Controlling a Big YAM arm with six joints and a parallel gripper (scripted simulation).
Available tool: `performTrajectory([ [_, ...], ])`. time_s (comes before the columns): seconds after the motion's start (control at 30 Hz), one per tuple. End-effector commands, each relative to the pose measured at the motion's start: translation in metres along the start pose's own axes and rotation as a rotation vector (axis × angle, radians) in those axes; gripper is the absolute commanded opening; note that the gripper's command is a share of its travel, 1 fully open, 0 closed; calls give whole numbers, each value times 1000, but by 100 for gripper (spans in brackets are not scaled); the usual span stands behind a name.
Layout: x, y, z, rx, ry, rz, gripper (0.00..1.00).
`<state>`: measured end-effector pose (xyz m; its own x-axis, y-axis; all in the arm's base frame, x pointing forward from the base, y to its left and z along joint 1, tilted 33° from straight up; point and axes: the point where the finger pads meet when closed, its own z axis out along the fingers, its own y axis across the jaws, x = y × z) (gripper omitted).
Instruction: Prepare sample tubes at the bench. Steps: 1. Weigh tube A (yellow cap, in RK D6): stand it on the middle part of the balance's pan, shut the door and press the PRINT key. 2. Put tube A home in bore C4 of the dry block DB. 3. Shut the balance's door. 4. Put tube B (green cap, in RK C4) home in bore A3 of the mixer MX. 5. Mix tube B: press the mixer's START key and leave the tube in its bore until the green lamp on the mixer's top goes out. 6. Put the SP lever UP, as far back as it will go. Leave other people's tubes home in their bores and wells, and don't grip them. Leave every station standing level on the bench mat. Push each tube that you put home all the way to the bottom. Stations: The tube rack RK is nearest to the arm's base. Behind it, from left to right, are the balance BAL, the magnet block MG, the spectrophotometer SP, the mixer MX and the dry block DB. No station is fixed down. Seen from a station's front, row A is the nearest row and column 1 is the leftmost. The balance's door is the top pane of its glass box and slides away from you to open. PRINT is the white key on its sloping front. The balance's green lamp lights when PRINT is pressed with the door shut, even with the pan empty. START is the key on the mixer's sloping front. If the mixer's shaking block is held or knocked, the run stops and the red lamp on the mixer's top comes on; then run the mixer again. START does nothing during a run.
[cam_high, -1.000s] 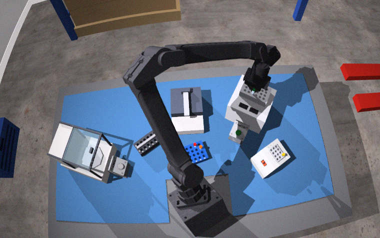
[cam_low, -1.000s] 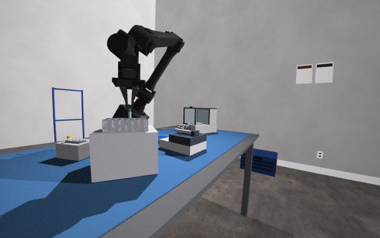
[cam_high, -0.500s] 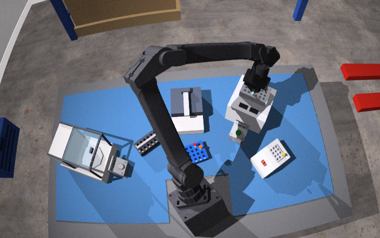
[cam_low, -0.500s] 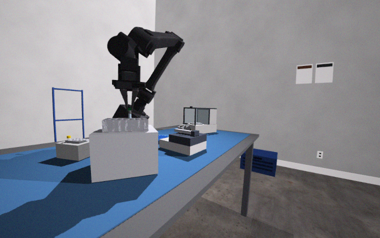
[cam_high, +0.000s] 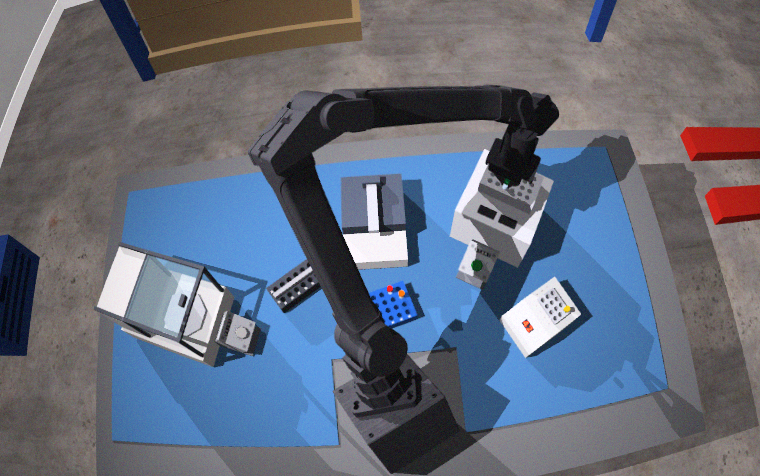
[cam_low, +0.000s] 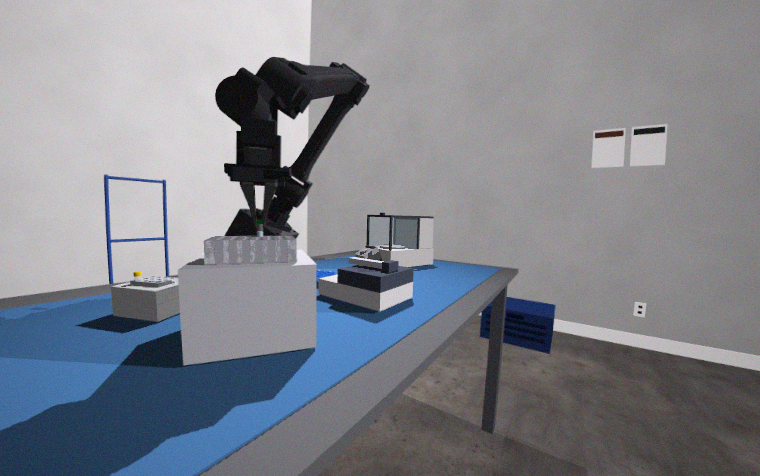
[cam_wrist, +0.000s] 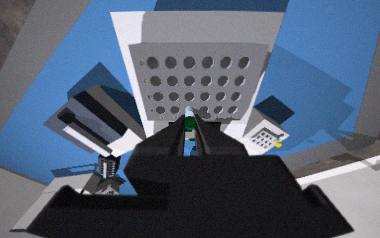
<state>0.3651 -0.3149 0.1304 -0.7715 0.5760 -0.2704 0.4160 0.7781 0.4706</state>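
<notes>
Tube B (cam_wrist: 189, 122) between end effector (cam_wrist: 190, 131) fingers

Off-bench objects: red bars (cam_high: 720, 142) lie right of the gripper (cam_high: 507, 182), a brown box (cam_high: 241, 28) well to its left and farther back, a blue crate (cam_high: 14, 294) far left.

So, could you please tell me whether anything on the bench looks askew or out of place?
Nothing is spilled or toppled. The white mixer with its grey shaking block and the glass-box balance sit turned at an angle to the blue bench mat. The black gripper holds the green-capped tube upright over the block's front row.
</notes>
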Motion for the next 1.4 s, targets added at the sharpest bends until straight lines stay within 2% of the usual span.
performTrajectory([
  [0.0,-1,3,12,-6,8,2,9],
  [0.4,-3,4,16,-6,6,0,9],
  [0.43,-9,7,8,-1,-13,-12,9],
  [0.63,-4,4,19,-6,4,-1,9],
  [1.37,-7,7,15,-3,-8,-9,9],
])
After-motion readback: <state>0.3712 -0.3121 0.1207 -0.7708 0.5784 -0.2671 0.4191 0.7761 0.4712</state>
